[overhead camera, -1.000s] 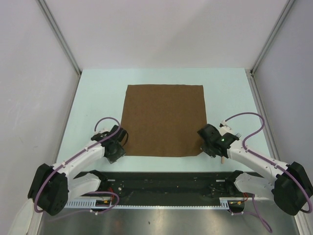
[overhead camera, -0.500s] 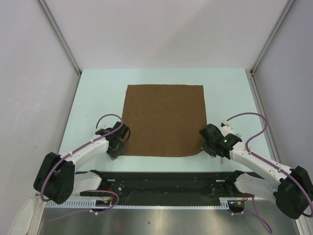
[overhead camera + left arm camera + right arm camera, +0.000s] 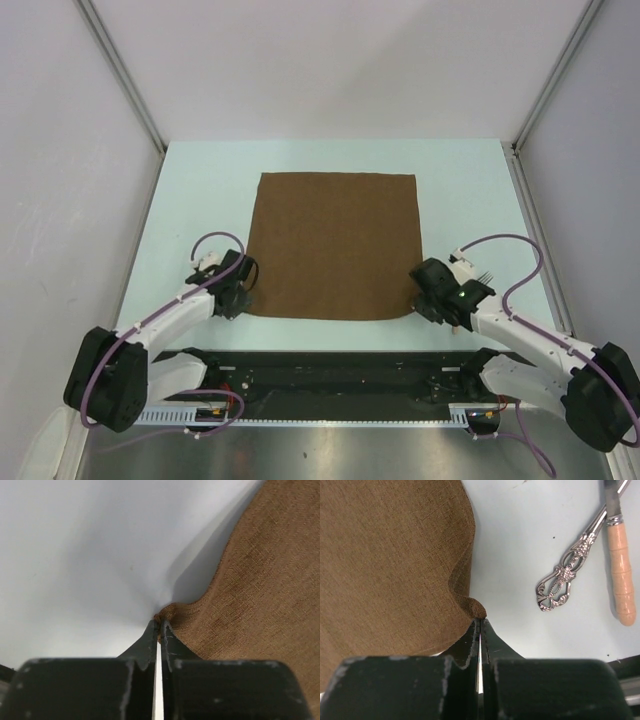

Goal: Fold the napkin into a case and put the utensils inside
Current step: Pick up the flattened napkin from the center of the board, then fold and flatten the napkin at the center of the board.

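Pale table (image 3: pixel 200 180): napkin (image 3: pixel 335 245) flat, stretching far from tools; left tool (image 3: pixel 159 626) pinches near-left corner, right tool (image 3: pixel 479 621) pinches near-right corner; utensils (image 3: pixel 565 575) lie right.

pale table (image 3: pixel 200 190), dark-brown napkin (image 3: pixel 335 245) spread flat mid-table, its two near corners bunched up, silver-handled utensil (image 3: pixel 565 575) and tan-handled utensil (image 3: pixel 621 575) crossed on bare table, near the napkin's near right corner, clear of the cloth
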You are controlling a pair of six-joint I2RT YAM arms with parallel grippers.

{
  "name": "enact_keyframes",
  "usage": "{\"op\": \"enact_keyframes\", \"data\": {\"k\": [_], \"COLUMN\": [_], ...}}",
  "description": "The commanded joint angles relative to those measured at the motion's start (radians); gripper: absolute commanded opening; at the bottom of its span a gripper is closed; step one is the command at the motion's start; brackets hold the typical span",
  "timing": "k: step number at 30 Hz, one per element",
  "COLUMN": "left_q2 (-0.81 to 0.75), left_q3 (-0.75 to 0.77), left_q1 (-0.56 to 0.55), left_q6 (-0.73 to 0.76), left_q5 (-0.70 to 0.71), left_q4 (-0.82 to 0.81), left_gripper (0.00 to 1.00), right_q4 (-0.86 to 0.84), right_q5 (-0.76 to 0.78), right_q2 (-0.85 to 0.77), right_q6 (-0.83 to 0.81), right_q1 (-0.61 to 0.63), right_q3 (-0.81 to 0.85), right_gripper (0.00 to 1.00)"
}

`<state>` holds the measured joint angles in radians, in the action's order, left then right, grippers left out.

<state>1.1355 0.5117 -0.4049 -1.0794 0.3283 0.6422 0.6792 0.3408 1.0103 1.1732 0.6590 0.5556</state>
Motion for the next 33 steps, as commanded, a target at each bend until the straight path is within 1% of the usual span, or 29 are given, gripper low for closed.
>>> {"op": "enact_keyframes", "data": {"k": [1,4,7,8,9,10,11,12,15,21,22,23,24,27,29,30,31,33], "left_q2": [-0.006,-0.045,-0.144,-0.173,-0.239,-0.270,-0.298,-0.357,-0.440,-0.529,-0.543,-0.551,-0.556,-0.557,-0.569,-0.579,-0.592,-0.625], "left_q3": [-0.029,-0.015,-0.012,-0.009,-0.003,0.005,0.025,0.042,0.122,0.324,0.355,0.410,0.436,0.540,0.609,0.631,0.671,0.717], "left_q1": [0.008,0.008,0.008,0.008,0.008,0.006,0.008,0.006,0.008,0.009,0.009,0.009,0.008,0.009,0.009,0.008,0.009,0.009], "left_q6": [0.079,0.121,0.205,0.254,0.278,0.300,0.340,0.358,0.417,0.529,0.547,0.558,0.570,0.595,0.607,0.611,0.625,0.639], "left_q5": [-0.061,-0.103,-0.159,-0.175,-0.205,-0.218,-0.230,-0.244,-0.250,-0.305,-0.305,-0.308,-0.311,-0.313,-0.321,-0.321,-0.351,-0.356], "left_q4": [-0.098,-0.117,-0.147,-0.176,-0.185,-0.193,-0.211,-0.216,-0.226,-0.308,-0.311,-0.317,-0.320,-0.286,-0.273,-0.273,-0.291,-0.299], "left_gripper": [0.00,0.00,0.00,0.00,0.00,0.00,0.00,0.00,0.00,0.00,0.00,0.00,0.00,0.00,0.00,0.00,0.00,0.00], "right_q4": [-0.102,-0.157,-0.211,-0.224,-0.228,-0.236,-0.237,-0.239,-0.237,-0.201,-0.202,-0.202,-0.196,-0.169,-0.147,-0.158,-0.185,-0.204], "right_q5": [-0.017,-0.045,-0.077,-0.091,-0.098,-0.106,-0.120,-0.120,-0.125,-0.102,-0.112,-0.118,-0.121,-0.147,-0.198,-0.235,-0.300,-0.360], "right_q2": [-0.053,-0.107,-0.171,-0.188,-0.215,-0.232,-0.248,-0.265,-0.332,-0.437,-0.447,-0.463,-0.472,-0.475,-0.473,-0.484,-0.492,-0.512], "right_q6": [-0.090,-0.141,-0.223,-0.259,-0.280,-0.300,-0.319,-0.358,-0.446,-0.628,-0.673,-0.694,-0.710,-0.764,-0.788,-0.797,-0.803,-0.820], "right_q1": [-0.010,-0.022,-0.033,-0.035,-0.041,-0.042,-0.045,-0.045,-0.048,-0.052,-0.050,-0.050,-0.050,-0.050,-0.050,-0.050,-0.052,-0.053], "right_q3": [-0.032,-0.052,-0.066,-0.065,-0.059,-0.054,-0.046,-0.037,0.021,0.275,0.306,0.375,0.404,0.512,0.602,0.625,0.644,0.703], "right_gripper": [0.00,0.00,0.00,0.00,0.00,0.00,0.00,0.00,0.00,0.00,0.00,0.00,0.00,0.00,0.00,0.00,0.00,0.00]}}
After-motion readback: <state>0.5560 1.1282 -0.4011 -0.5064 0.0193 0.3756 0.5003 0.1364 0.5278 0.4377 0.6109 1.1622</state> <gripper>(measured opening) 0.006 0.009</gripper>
